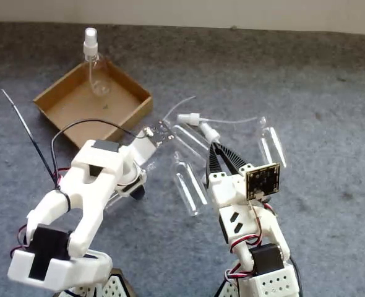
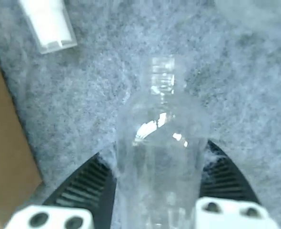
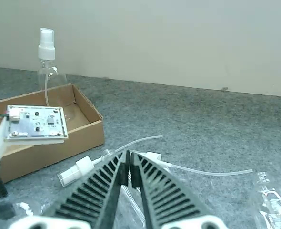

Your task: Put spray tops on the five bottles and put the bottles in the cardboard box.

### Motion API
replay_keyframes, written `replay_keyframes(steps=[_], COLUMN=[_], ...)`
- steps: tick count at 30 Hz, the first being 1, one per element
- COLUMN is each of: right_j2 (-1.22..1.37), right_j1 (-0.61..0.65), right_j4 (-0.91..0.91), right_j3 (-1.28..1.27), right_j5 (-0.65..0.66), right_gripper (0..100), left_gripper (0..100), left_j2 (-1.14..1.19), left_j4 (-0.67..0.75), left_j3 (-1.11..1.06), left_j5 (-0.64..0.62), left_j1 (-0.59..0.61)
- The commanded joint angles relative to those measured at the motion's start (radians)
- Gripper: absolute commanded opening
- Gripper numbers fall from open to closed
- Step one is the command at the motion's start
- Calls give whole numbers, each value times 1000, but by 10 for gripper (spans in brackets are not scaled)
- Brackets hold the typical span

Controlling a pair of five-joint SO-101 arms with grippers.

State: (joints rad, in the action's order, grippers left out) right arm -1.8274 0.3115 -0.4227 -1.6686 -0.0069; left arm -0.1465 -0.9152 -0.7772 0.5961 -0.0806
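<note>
Under both claws, grey carpet [image 1: 306, 74], fuzzy and matted. Beyond the left claw [image 2: 155, 152] and well apart from the right claw [image 3: 129, 155], an open cardboard box [image 1: 71, 108]: brown, shallow, square-cornered, thin-walled. Upright in the box corner farthest from the claws, a capped bottle [image 1: 96, 77], clear and rounded, white on top. Pinched between the left claw's ribbed black fingers [image 2: 83, 188], a held bottle [image 2: 162, 119]: clear, glossy plastic, round-shouldered, its threaded neck bare and pointing away from the claw. Flat on the carpet near the right claw, three loose bottles [image 1: 188, 182] of the same clear make, one to each side and a third ahead. Right claw pressed together. Just past its tips, two spray tops [image 3: 152, 156], white, each trailing a thin clear tube [image 3: 212, 172].
</note>
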Motion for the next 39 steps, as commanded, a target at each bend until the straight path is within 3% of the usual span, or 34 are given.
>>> replay_keyframes(steps=[1,7,13,21,25,34,39], right_j2=[-10,-8,-7,41,257,886,1199], right_j1=[-12,-21,-105,-134,-134,-137,-134], right_j4=[1,-67,-219,-374,-406,-430,-582], right_j3=[-117,-114,67,228,338,670,969], right_j5=[2,0,2,147,199,269,269], right_gripper=[4,4,4,4,4,5,5], left_gripper=[78,77,77,77,77,77,77], left_j2=[-163,-440,-605,-768,-883,-1087,-1171], left_j4=[18,-84,-149,-147,-135,81,213], left_j3=[2,-4,-4,-99,-165,-374,-510], left_j5=[3,-14,-347,-423,-534,-523,-525], left_j1=[-7,-8,-18,-183,-203,-196,-186])
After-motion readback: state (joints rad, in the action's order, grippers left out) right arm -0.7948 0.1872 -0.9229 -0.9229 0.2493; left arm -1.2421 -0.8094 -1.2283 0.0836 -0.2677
